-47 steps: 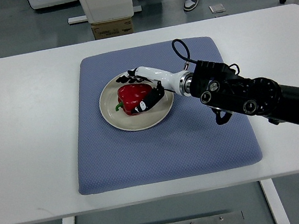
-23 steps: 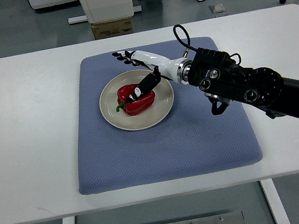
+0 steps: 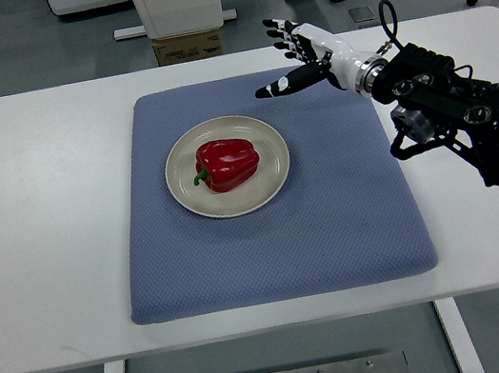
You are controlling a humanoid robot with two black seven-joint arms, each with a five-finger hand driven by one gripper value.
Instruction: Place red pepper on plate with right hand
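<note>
Top view: the red pepper (image 3: 225,164) lies on its side in the middle of the cream plate (image 3: 188,201), green stem toward the plate's left rim. The plate sits on a blue-grey mat (image 3: 333,220) spread over the white table (image 3: 36,234). The right hand (image 3: 303,59) is above and to the right of the plate, well apart from it, over the mat's far right corner. Its fingers (image 3: 281,34) are spread and released, thumb pointing back toward the pepper, and nothing is held. Down-left of the hand is the plate with its load; directly under it is bare mat and table edge. The left arm does not show.

Judging by this layout, the placing step looks done: the pepper rests wholly inside the plate rim and is free of the hand. What remains appears to be the retreat, which calls only for drawing the arm out toward the right edge, keeping the forearm (image 3: 453,107) high enough to avoid brushing the mat or nudging the plate.
</note>
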